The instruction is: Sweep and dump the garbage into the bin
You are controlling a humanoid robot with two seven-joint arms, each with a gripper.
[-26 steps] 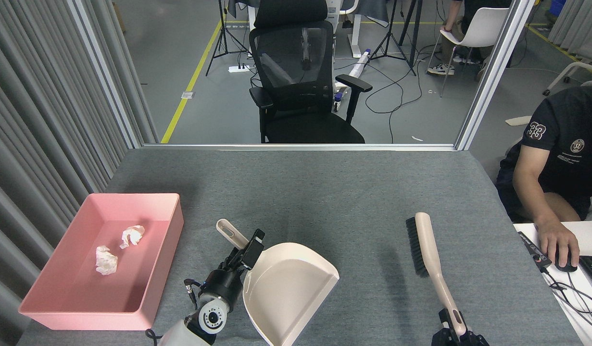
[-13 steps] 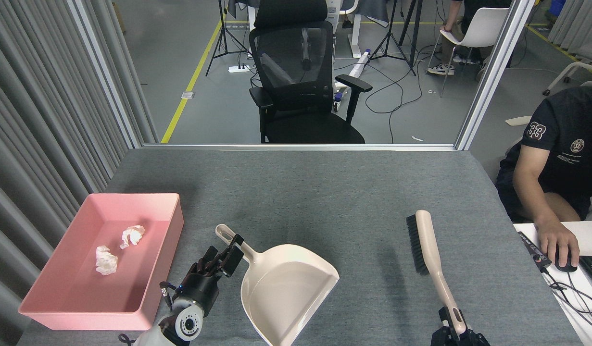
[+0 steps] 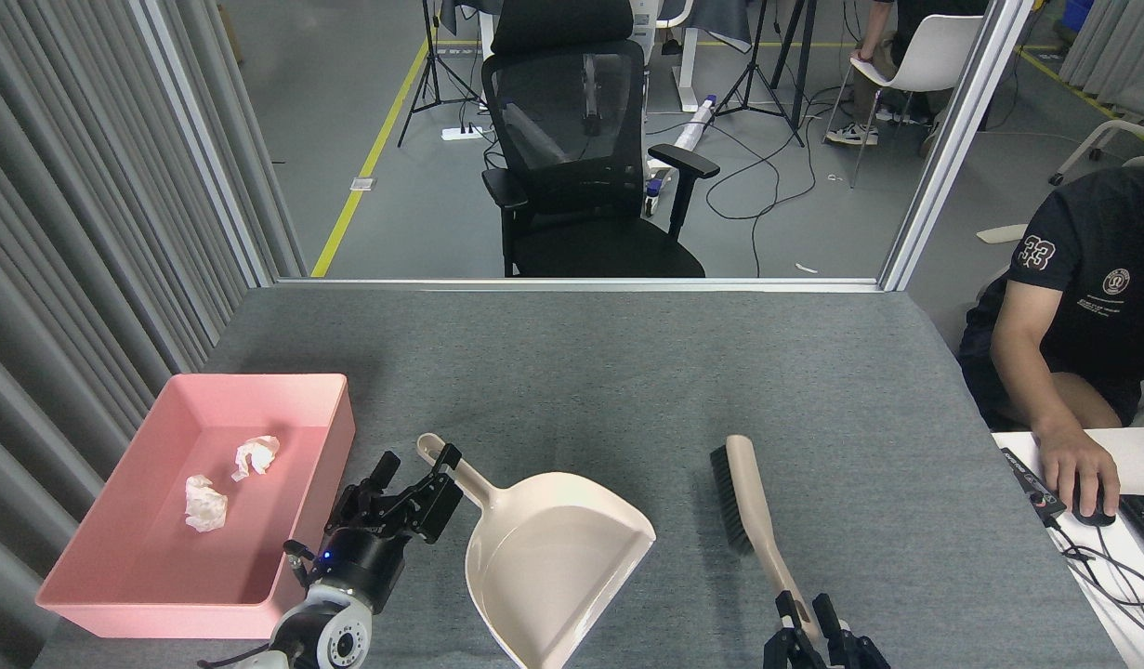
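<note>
Grey felt covers the counter (image 3: 627, 372), with an office chair (image 3: 581, 158) past the far edge and a person (image 3: 1073, 316) working a mouse off to the right. Both paper wads (image 3: 205, 503) are sitting in the pink bin (image 3: 321, 446) at the near left, so the dumping looks done to me.

What changed in the last second: my left end effector (image 3: 414, 488) let go of the dustpan (image 3: 553, 557). A second ago it was clamped on the handle with the pan tipped up; now the pan lies flat on the counter just right of the bin, and my fingers are spread open just left of the handle, apart from it as far as I can tell.

On the right, my end effector (image 3: 818, 627) grips the near end of the brush (image 3: 753, 520) handle, fingers closed on it at the bottom edge of the view. The brush has swung left, closer to the pan than it was half a second ago.

My read: garbage is binned, the pan is parked, and the only thing left is putting the brush down and backing both arms off.
</note>
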